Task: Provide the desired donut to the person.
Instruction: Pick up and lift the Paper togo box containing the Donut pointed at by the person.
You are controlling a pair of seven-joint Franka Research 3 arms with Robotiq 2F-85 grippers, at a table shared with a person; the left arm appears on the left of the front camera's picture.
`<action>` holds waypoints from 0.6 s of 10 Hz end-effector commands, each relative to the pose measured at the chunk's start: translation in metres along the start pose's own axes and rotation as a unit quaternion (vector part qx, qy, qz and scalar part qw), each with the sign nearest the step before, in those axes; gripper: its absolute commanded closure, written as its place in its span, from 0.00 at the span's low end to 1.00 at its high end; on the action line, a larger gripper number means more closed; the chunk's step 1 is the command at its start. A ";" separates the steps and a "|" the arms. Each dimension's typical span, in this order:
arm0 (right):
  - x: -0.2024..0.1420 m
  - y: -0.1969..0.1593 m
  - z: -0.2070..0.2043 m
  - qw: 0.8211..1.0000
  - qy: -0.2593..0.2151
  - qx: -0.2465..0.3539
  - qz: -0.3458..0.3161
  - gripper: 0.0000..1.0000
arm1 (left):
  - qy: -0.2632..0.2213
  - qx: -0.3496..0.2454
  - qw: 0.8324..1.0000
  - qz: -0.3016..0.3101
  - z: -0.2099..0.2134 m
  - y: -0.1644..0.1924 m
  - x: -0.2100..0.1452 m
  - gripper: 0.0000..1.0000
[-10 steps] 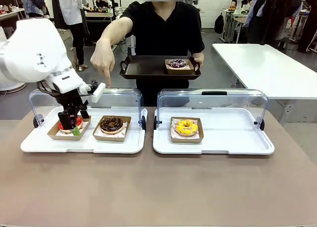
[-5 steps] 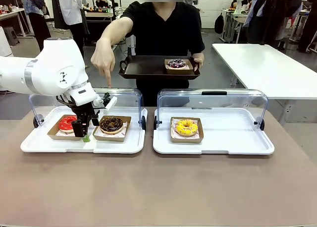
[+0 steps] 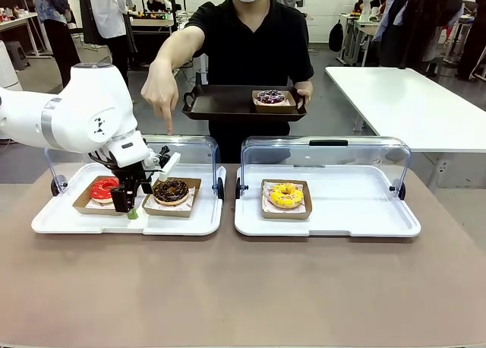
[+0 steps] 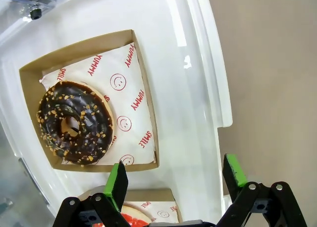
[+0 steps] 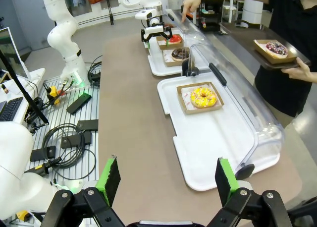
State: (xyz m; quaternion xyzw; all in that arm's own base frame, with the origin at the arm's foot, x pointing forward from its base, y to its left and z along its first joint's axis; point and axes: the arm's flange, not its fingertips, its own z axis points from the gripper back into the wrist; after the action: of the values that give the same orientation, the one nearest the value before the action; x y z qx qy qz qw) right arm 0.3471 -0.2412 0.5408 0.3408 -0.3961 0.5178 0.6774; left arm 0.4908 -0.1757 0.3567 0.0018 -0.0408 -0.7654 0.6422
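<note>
You can read "YUMMY" and "SMILE" in red on the paper [image 4: 131, 100] under the chocolate donut [image 3: 171, 189]. It sits in its box in the white tray [image 3: 76, 223], at the lower left of the frame. Your left pincer [image 3: 130, 204] is wide open and holds nothing. It points down between the red donut [image 3: 103, 188] and the chocolate one. The person's hand [image 3: 158, 90] points a finger down above that donut. Your right pincer [image 5: 166, 180] is open and empty too, high over the desk [image 5: 133, 113].

Left arm [image 3: 76, 112]: white rounded links, grey joint band, black wrist cables. Left end effector [image 4: 176, 173] and right end effector [image 5: 166, 180]: black, green pads [image 4: 118, 182], silver screws. Person [image 3: 250, 44]: black short-sleeved V-neck T-shirt.
</note>
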 end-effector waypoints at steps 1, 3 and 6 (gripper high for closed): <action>-0.001 0.000 0.000 1.000 -0.009 0.000 0.002 0.00 | 0.008 0.006 1.000 -0.004 -0.006 0.006 0.000 0.00; -0.001 0.000 0.000 1.000 -0.009 0.000 0.002 0.00 | 0.008 0.001 1.000 0.000 -0.013 0.009 0.001 0.00; -0.001 0.000 0.000 1.000 -0.009 0.000 0.002 0.00 | 0.012 -0.006 1.000 0.000 -0.019 0.015 0.001 0.00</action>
State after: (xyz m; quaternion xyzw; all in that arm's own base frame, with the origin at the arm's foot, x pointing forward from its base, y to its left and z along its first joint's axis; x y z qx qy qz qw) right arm 0.3471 -0.2413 0.5408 0.3408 -0.3961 0.5178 0.6774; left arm 0.5002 -0.1789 0.3394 -0.0056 -0.0327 -0.7659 0.6421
